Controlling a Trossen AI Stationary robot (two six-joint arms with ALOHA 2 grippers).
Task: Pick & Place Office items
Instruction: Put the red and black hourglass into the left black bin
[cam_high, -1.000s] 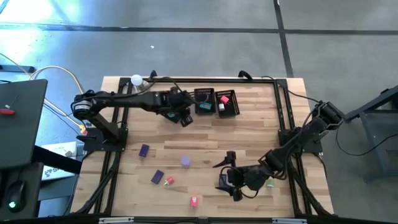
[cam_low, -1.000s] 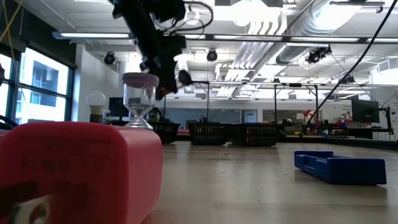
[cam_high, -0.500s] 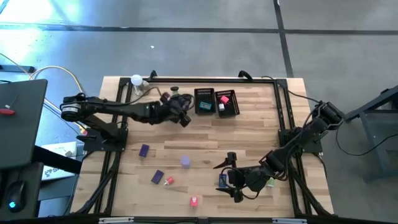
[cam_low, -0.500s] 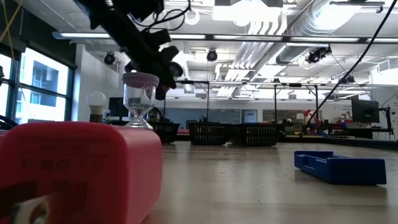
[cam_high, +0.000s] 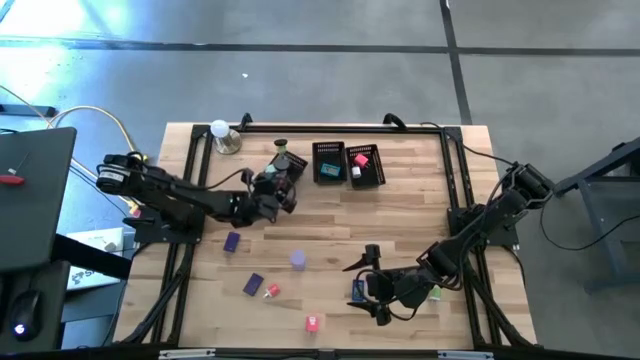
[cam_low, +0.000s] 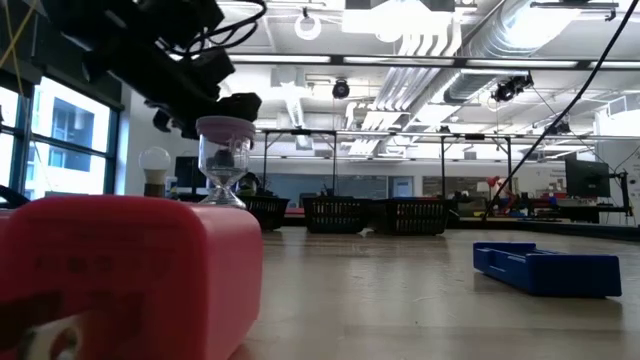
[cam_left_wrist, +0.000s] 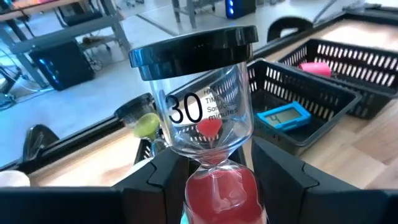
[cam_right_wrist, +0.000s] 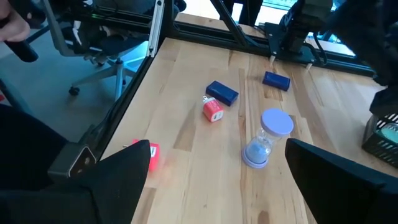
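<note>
Red sand timer (cam_left_wrist: 211, 155) clenched in left gripper (cam_high: 283, 186), now pulled back from the baskets (cam_high: 348, 165) toward mid-desk, so likely not dropped yet; right gripper (cam_high: 372, 285) spread wide, idle.

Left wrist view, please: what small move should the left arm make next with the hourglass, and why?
Probably ease forward toward the black basket, then lower. The left gripper has its jaws clamped on the red-sand hourglass, which is upright and short of that basket. The right gripper waits, open, near the table's front.
</note>
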